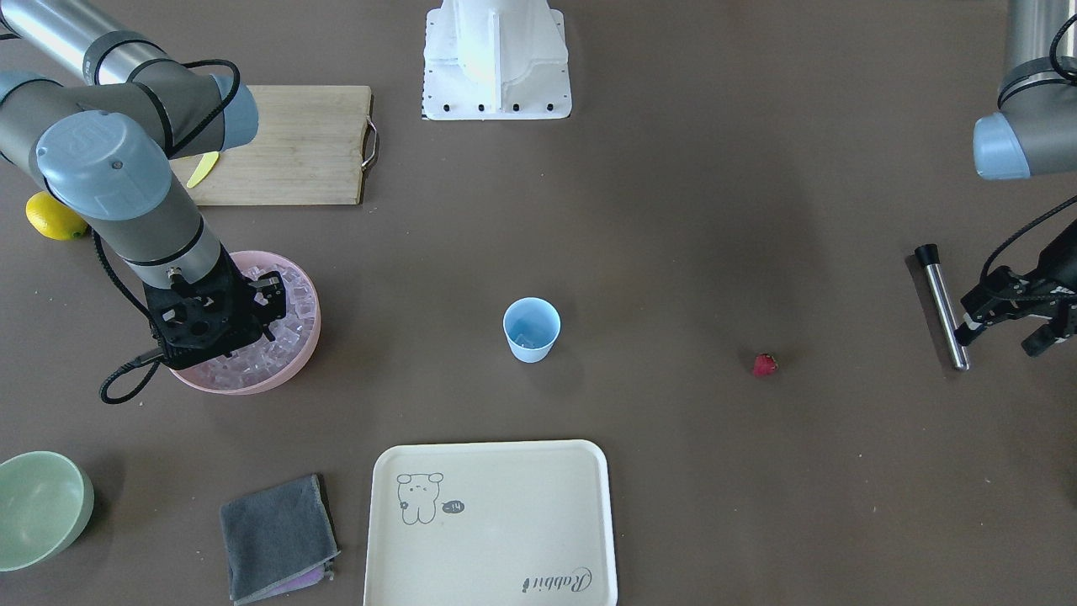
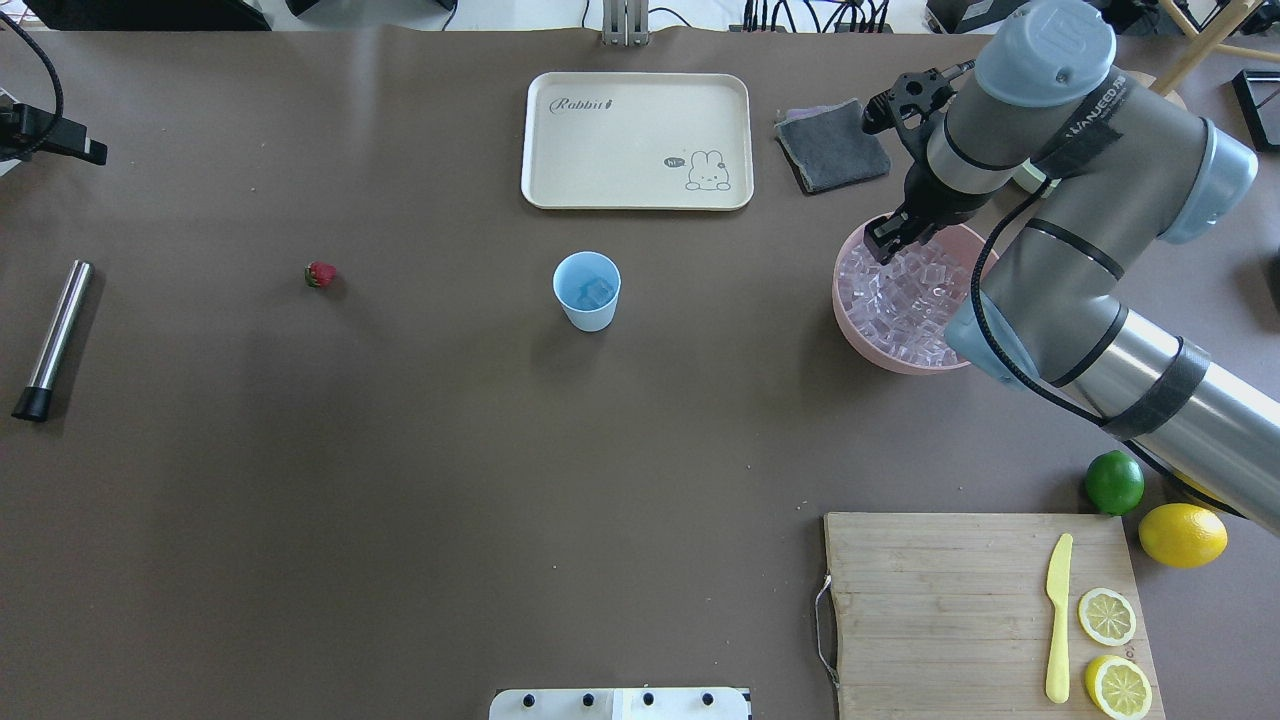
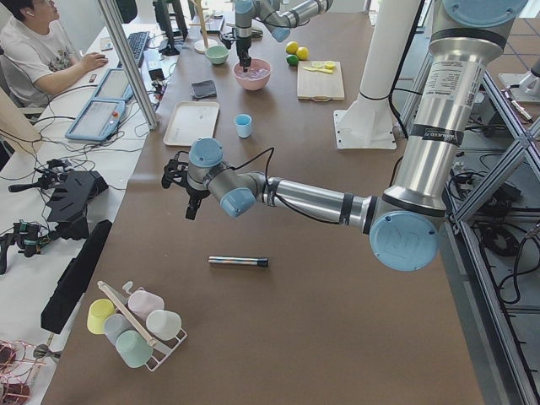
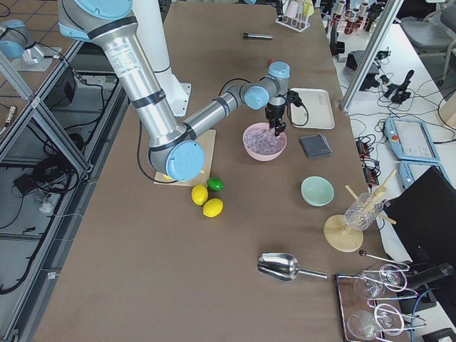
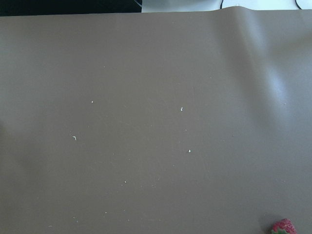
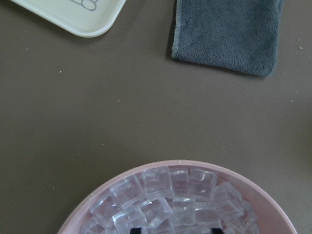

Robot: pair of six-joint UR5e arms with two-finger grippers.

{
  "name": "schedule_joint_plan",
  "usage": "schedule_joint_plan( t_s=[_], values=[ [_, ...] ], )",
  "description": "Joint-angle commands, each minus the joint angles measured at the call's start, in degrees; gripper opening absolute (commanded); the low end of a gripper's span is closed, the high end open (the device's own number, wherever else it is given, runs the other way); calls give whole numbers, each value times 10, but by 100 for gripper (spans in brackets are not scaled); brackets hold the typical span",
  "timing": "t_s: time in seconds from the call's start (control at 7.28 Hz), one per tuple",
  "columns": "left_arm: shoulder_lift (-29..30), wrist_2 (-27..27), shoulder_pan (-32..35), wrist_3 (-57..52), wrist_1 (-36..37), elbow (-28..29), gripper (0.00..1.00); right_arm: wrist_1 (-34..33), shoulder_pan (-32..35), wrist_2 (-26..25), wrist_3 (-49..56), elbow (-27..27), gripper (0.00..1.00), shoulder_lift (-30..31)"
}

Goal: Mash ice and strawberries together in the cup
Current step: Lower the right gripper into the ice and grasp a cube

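The light-blue cup [image 2: 587, 290] stands upright mid-table with one clear ice cube [image 2: 597, 291] inside it. More ice [image 6: 165, 190] fills the pink bowl [image 2: 850, 335]. My right gripper [image 2: 885, 240] is above that bowl, part open, with its fingertips [image 6: 138, 229] over the cubes. A small red strawberry [image 2: 320, 274] lies alone on the table and shows at the lower edge of the left wrist view, strawberry [image 5: 282, 227]. My left gripper [image 1: 1001, 337] hovers open beyond the berry, beside a steel muddler [image 1: 942, 305], holding nothing.
A cream tray [image 2: 637, 140] and a grey cloth [image 2: 832, 145] lie at the far side, with a pale-green bowl [image 1: 42, 505] further along. A cutting board [image 2: 985, 610] with a yellow knife and lemon slices, a lime [image 2: 1114, 482] and a lemon [image 2: 1182, 534] sit near the right arm.
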State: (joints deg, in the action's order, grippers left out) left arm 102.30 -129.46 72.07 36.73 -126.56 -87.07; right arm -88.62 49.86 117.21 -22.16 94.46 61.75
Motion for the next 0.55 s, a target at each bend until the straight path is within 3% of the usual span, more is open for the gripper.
schedule_joint_plan(
  t_s=[0.0,0.27,0.41],
  values=[
    [0,0,0,0,0,0,97,0,-15,0,19,0,65,-3],
    [0,0,0,-1,0,0,97,13,-29,0,19,-1,64,1],
    [-1,0,0,0,0,-1,97,66,-28,0,25,-7,64,27]
  ],
)
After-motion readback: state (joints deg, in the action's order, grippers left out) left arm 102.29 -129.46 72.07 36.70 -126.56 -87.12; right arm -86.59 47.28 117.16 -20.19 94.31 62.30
